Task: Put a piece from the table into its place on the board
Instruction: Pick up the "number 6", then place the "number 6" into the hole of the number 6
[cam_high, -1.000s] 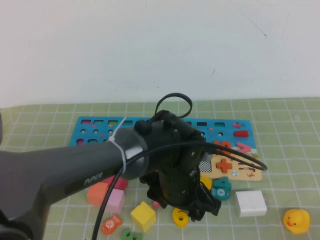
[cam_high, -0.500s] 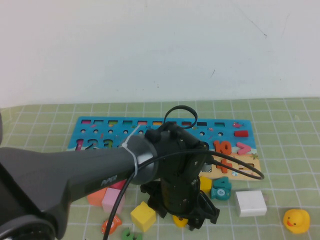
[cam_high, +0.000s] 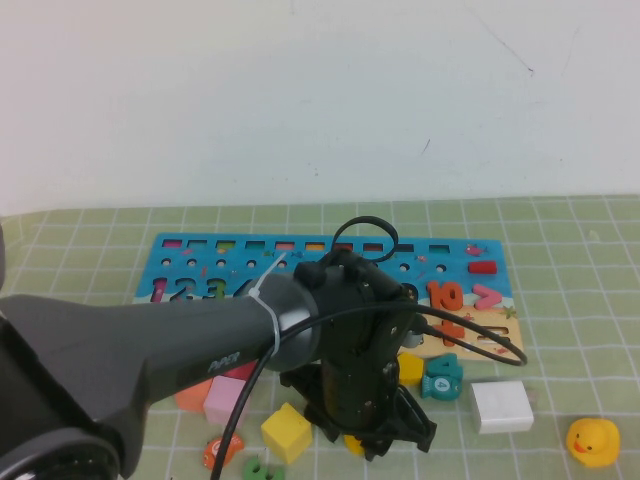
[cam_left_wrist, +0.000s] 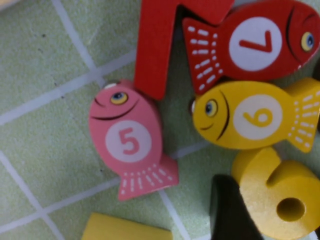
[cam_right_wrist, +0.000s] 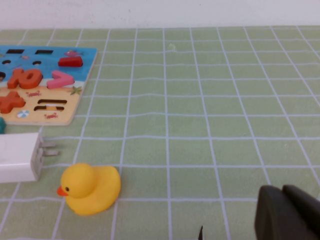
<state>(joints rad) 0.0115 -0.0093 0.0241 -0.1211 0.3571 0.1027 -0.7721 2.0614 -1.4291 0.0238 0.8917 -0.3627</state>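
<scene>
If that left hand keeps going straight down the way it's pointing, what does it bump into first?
Probably the yellow 6, which lies just under the left hand; depth is unclear. The right hand hangs apart near the duck.

- The left gripper (cam_high: 385, 440) is low over the yellow six (cam_left_wrist: 277, 197), hemmed in by a yellow fish (cam_left_wrist: 252, 117), a red fish (cam_left_wrist: 250, 42) and a pink fish (cam_left_wrist: 130, 145).
- The right gripper (cam_right_wrist: 287, 215) is over bare table (cam_right_wrist: 225, 100), with only a duck (cam_right_wrist: 90, 189) and a white plug (cam_right_wrist: 20, 157) nearby.
</scene>
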